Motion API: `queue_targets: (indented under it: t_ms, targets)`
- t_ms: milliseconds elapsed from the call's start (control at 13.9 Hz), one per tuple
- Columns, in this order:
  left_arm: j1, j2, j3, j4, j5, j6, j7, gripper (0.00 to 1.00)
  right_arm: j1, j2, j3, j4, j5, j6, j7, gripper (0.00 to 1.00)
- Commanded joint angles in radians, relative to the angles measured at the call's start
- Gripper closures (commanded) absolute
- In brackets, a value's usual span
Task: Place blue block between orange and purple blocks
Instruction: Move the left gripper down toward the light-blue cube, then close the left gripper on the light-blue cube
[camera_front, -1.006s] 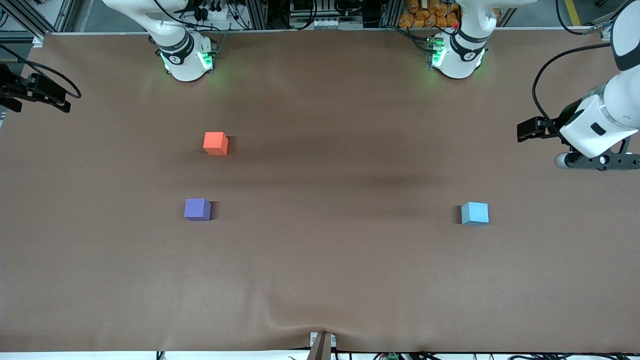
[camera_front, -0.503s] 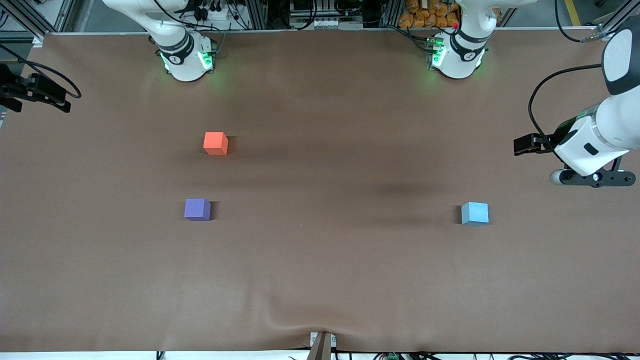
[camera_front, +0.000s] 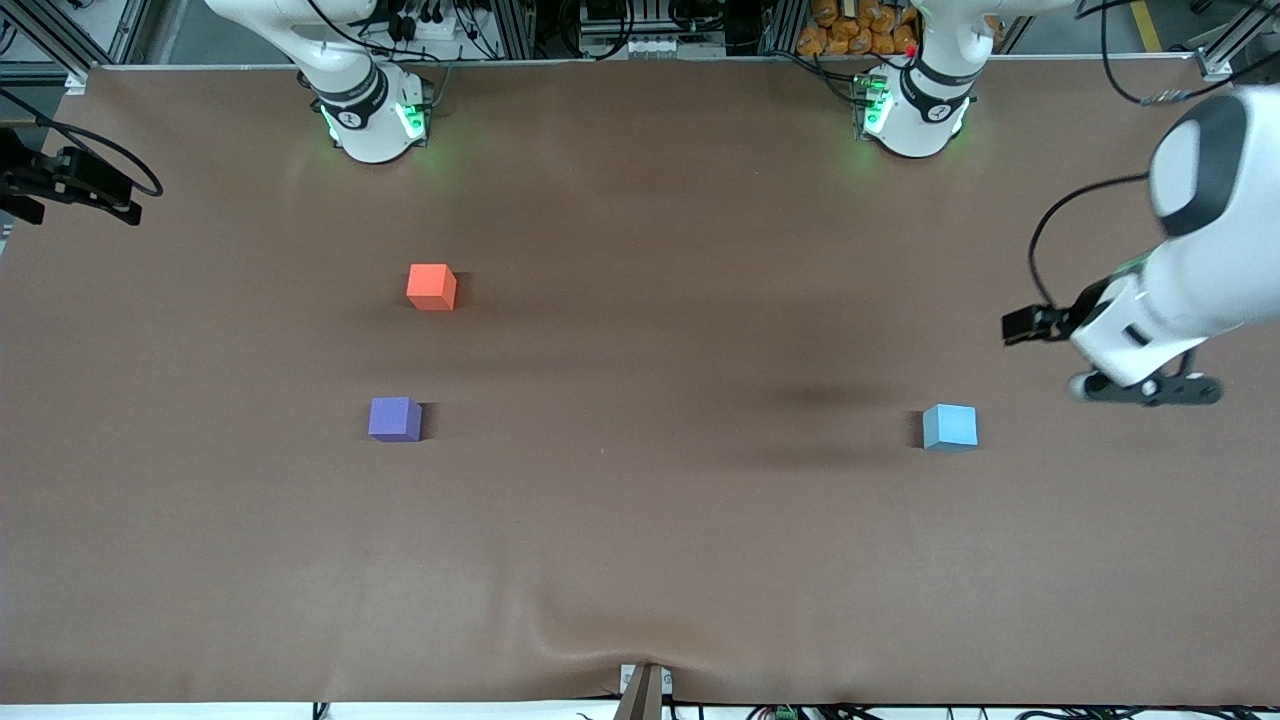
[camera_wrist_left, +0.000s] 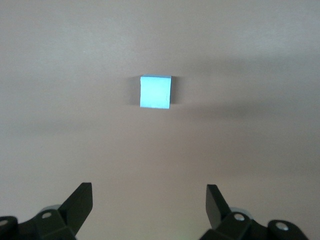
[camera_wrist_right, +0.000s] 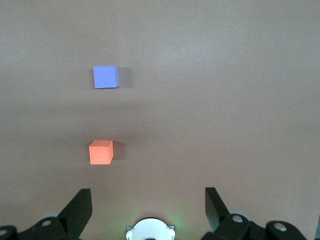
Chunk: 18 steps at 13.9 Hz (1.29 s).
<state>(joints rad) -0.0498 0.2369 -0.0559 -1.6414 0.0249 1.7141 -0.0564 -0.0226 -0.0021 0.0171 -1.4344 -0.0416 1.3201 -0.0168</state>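
The sky-blue block (camera_front: 949, 427) sits on the brown table toward the left arm's end; it also shows in the left wrist view (camera_wrist_left: 155, 92). The orange block (camera_front: 431, 287) and purple block (camera_front: 394, 418) sit apart toward the right arm's end, the purple one nearer the front camera; both show in the right wrist view, orange (camera_wrist_right: 100, 152) and purple (camera_wrist_right: 105, 77). My left gripper (camera_front: 1145, 390) (camera_wrist_left: 148, 193) is open and empty, in the air beside the blue block, nearer the table's end. My right gripper (camera_wrist_right: 147, 196) is open, empty and high over its own base (camera_wrist_right: 150, 229), at the edge of the front view.
The brown table cover (camera_front: 640, 520) has a raised wrinkle at its front edge (camera_front: 560, 625). My right gripper with its cable (camera_front: 70, 185) hangs in the air at the table's edge at the right arm's end. The two arm bases (camera_front: 372, 115) (camera_front: 910, 110) stand along the back.
My left arm has swung toward the front camera and closer to the blue block. The blocks and the right arm have not moved.
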Motion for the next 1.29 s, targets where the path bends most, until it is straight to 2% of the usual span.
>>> queue_targets:
  t_ms: [0,215,503,862,934,1006,1149,1221]
  targets:
    - [0.016,0.092,0.002,-0.057,-0.017,0.142,-0.008,0.0,-0.027,0.007,0.014,0.015,0.022,-0.015,-0.015,0.0]
    - [0.015,0.224,0.002,-0.063,-0.008,0.321,-0.034,0.0,-0.027,0.007,0.014,0.015,0.022,-0.022,-0.015,0.0]
    - [0.016,0.337,0.004,-0.067,0.023,0.455,-0.045,0.0,-0.027,0.007,0.015,0.015,0.022,-0.022,-0.015,0.0]
    - [0.022,0.401,0.002,-0.066,0.023,0.486,-0.046,0.0,-0.025,0.007,0.014,0.015,0.022,-0.022,-0.015,0.0]
    - [0.024,0.407,0.002,-0.067,0.021,0.486,-0.049,0.24,-0.026,0.007,0.015,0.015,0.022,-0.022,-0.015,0.0]
    - [0.022,0.413,0.002,-0.067,0.021,0.484,-0.062,0.56,-0.027,0.007,0.015,0.015,0.022,-0.024,-0.015,0.0]
    - [0.013,0.407,0.004,-0.066,0.023,0.478,-0.097,0.87,-0.023,0.011,0.014,0.015,0.02,-0.025,-0.012,0.0]
    - [0.011,0.392,0.004,-0.064,0.023,0.467,-0.099,0.92,-0.023,0.013,0.014,0.015,0.02,-0.031,-0.012,0.0]
